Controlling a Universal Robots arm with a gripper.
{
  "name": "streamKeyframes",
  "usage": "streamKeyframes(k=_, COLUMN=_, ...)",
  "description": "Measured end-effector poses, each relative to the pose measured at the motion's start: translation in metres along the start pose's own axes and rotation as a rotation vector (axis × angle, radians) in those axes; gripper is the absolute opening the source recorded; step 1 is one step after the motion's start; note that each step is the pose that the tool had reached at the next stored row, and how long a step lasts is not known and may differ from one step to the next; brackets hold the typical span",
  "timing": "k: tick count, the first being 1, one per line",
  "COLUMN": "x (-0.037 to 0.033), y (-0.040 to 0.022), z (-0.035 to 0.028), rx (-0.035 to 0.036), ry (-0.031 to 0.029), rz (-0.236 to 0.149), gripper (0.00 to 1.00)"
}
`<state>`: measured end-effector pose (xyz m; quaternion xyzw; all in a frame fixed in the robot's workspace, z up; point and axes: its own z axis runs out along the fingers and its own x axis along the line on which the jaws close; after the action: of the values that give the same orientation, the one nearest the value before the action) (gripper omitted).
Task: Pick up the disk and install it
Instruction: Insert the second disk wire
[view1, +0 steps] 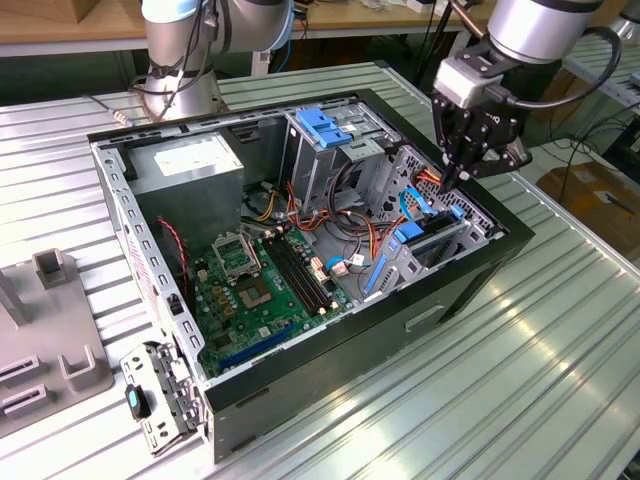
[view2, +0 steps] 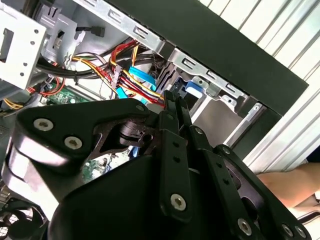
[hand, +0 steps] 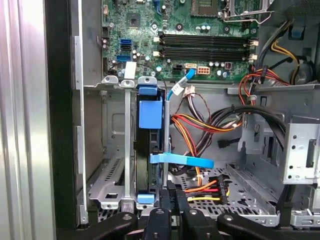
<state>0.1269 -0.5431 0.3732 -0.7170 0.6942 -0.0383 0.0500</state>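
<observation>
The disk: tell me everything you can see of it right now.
The disk stands on edge in a bay of the metal drive cage at the front of the open computer case. In the first wrist view its narrow edge faces the camera: a dark body with bright blue plastic carrier parts at both ends and a larger blue tab near one end. A flat blue cable crosses it. The gripper sits just above it, fingertips close together, most likely gripping something thin.

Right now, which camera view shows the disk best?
The first wrist view: the disk stands on edge in its bay, blue carrier visible along its length. The exterior view shows the disk small and partly hidden below the gripper. The second wrist view shows a blue corner.
</observation>
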Motion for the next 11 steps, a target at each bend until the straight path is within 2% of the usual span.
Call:
streamKeyframes(k=4, x=0.0065, y=0.0027, z=0.0054, rx=-0.0001, ry=-0.009, rz=-0.019, gripper=0.16)
streamKeyframes(k=11, x=0.0069, y=0.0029, z=0.006, rx=-0.0001, ry=-0.0091, rz=-0.02, gripper=0.16)
